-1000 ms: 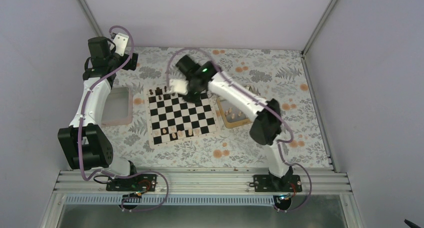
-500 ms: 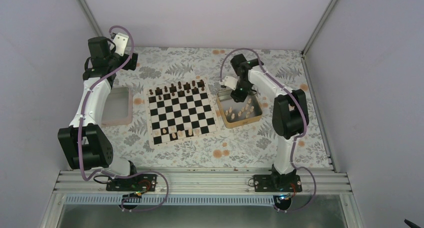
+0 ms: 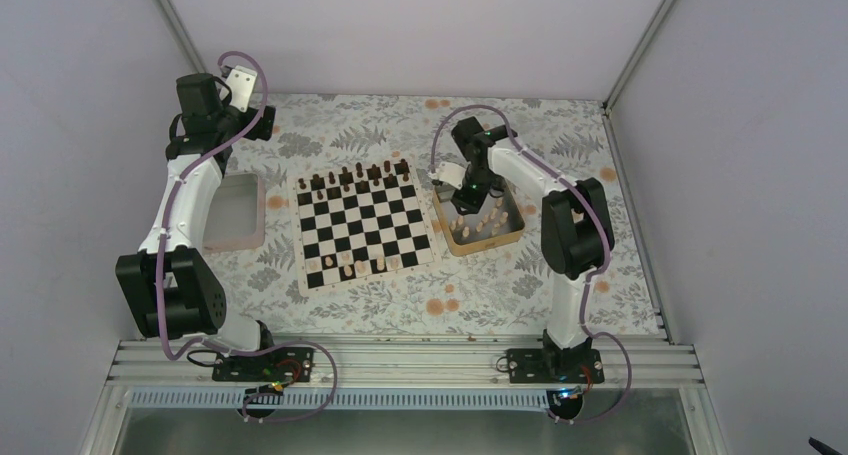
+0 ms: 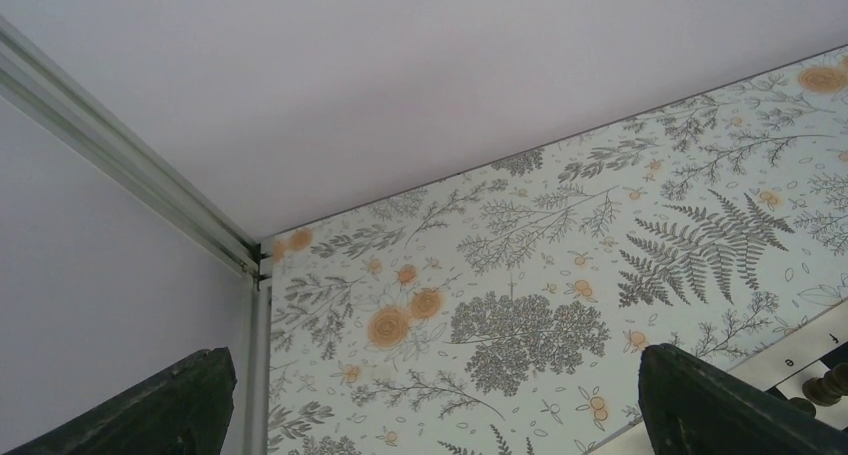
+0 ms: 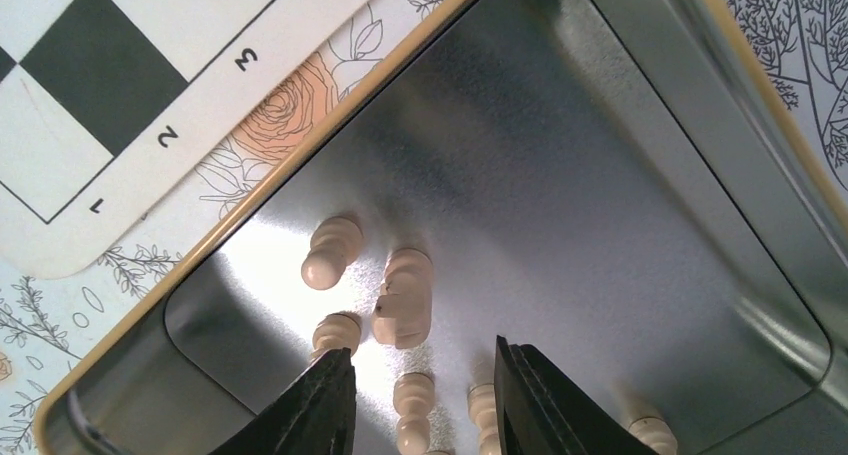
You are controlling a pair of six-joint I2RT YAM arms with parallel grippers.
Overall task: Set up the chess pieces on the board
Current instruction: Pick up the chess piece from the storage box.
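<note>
The board lies in the middle of the table. Dark pieces stand along its far row and a few light tan chess pieces stand near its front edge. Several more light pieces lie in the gold tin tray to the board's right. My right gripper is open, low over the tray's near left part. In the right wrist view its fingers straddle a lying light piece; others lie just beyond. My left gripper is open, raised at the far left.
A pale pinkish-rimmed tray sits left of the board. The left wrist view shows my left gripper above the floral tablecloth, the back wall corner post and the board's corner. The board's numbered border lies beside the tin's rim.
My right arm swung from over the board's far row to the tin tray, then settled lower over the pieces in its near left part. The left arm has not moved.
</note>
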